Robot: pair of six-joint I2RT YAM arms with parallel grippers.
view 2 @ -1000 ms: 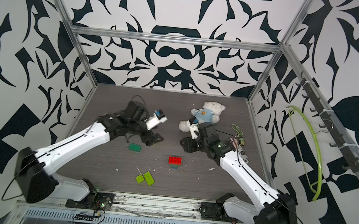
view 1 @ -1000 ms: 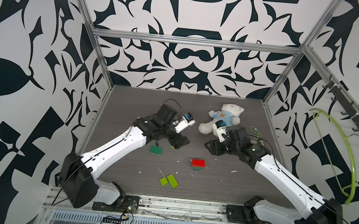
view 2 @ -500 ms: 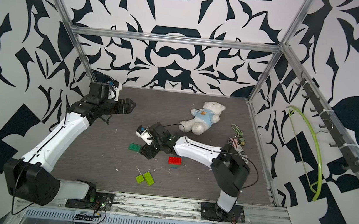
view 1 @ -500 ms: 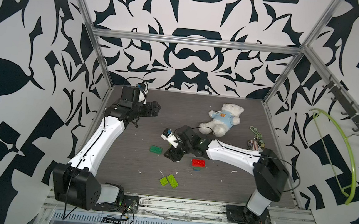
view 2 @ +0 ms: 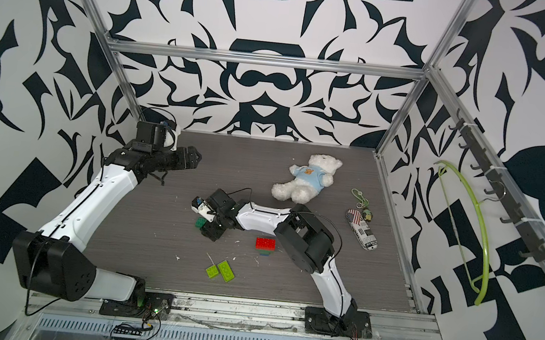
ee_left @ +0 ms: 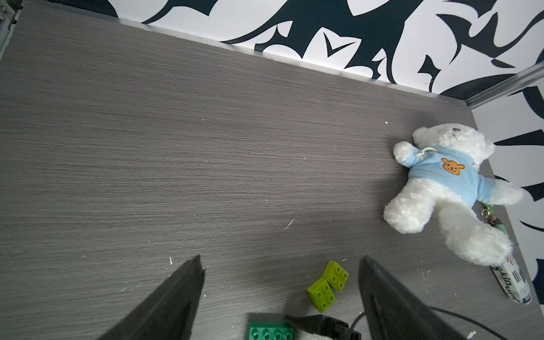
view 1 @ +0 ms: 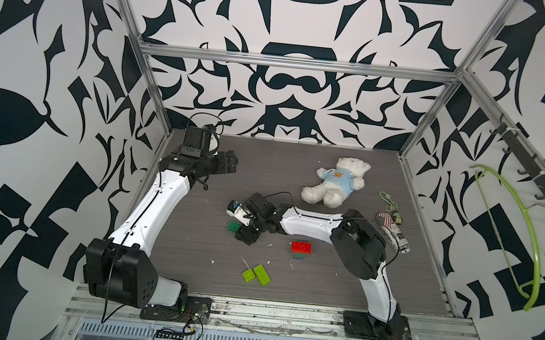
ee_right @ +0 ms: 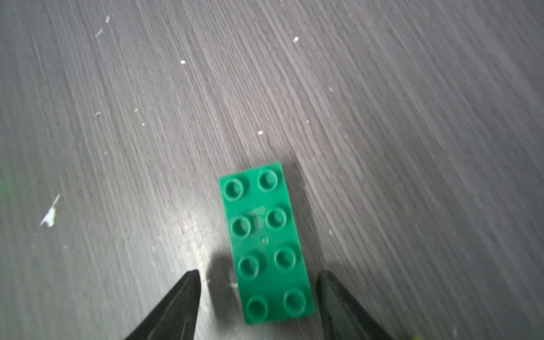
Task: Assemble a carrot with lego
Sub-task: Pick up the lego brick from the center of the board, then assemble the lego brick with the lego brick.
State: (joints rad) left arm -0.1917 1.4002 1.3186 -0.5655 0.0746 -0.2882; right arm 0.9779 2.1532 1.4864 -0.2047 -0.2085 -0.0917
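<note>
The green brick lies flat on the table, studs up, long axis pointing out between the right gripper's parted fingers, neither touching it. The left gripper gapes wide, holding nothing.

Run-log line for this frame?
right gripper: open, straddling dark green brick | left gripper: open, empty | red-topped stack: standing alone, untouched

Right hand just beside dark green brick
</note>
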